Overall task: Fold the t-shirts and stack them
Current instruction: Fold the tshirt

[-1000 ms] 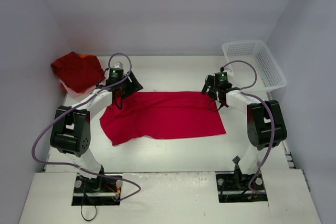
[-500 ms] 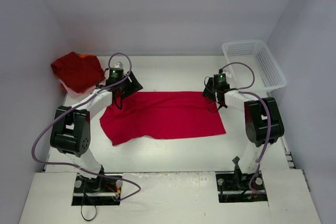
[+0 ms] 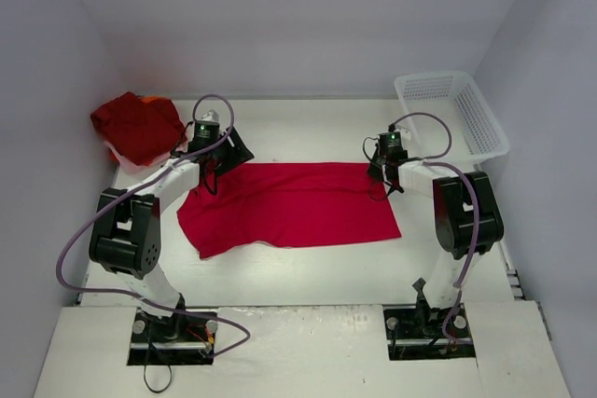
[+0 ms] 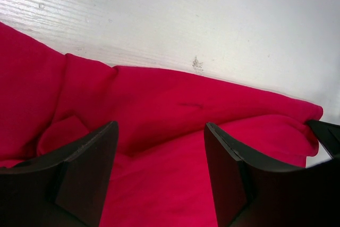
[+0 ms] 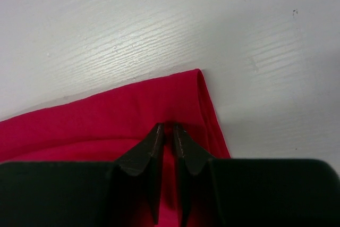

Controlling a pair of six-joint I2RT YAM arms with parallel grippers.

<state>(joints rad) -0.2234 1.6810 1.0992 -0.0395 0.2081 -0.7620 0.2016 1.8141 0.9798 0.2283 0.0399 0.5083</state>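
The jaws of the left gripper (image 4: pixel 160 127) stood wide apart and held nothing. Those of the right gripper (image 5: pixel 167 129) were drawn almost together on a thin ridge of the spread t-shirt (image 3: pixel 289 207).

Taking that spread t-shirt as the mark, a darker red heap of t-shirts (image 3: pixel 138 126) sat crumpled beyond its far-left corner. The heap was near the spread t-shirt but not touching it.

The left gripper hung over the shirt's far-left edge, with one black finger (image 4: pixel 85 168) on either side of a rumpled stretch of cloth. Whether the tips pressed into the fabric could not be told. The cloth there bunched into soft ridges, and the bare white table (image 3: pixel 308 123) showed just past the hem.

The shirt itself lay flat, its long side running left to right. Its near-left corner reached closer to the arm bases than its near-right corner did.

At the shirt's far-right corner the right gripper came down just inside the hem. Its two dark tips pinched a narrow strip of red between them, and the corner's edge was rolled over beside them.

Farther right and farther back from that corner, a white mesh basket (image 3: pixel 485 132) stood well apart from the shirt.
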